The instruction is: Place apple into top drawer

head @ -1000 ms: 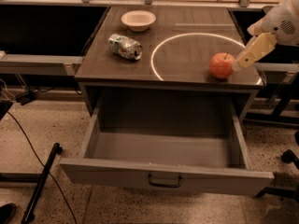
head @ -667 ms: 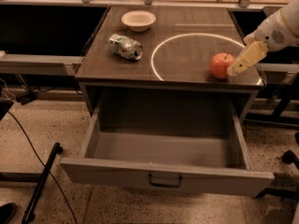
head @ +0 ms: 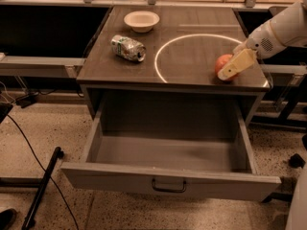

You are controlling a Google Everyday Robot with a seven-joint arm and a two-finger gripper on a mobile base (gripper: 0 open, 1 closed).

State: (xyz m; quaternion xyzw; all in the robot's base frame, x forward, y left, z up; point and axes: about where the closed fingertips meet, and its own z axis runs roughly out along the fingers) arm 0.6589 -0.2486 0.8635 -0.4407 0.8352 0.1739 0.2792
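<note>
Reaching in from the right edge of the frame, the gripper [head: 232, 67] lies against the apple [head: 222, 62], slanting down-left across the fruit's right side; whether it has closed on the fruit I cannot tell. The apple sits at the front right of the tabletop [head: 192, 32], and the open top drawer [head: 168, 180] lies directly below and to its left.

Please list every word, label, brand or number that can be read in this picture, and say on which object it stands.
Nothing here can be read.
Crushed silver-green can: it carries print, but too blurred to read.
Round red-orange apple, white bowl, open grey top drawer, and the gripper at the apple on the tabletop's right side: no text visible.
</note>
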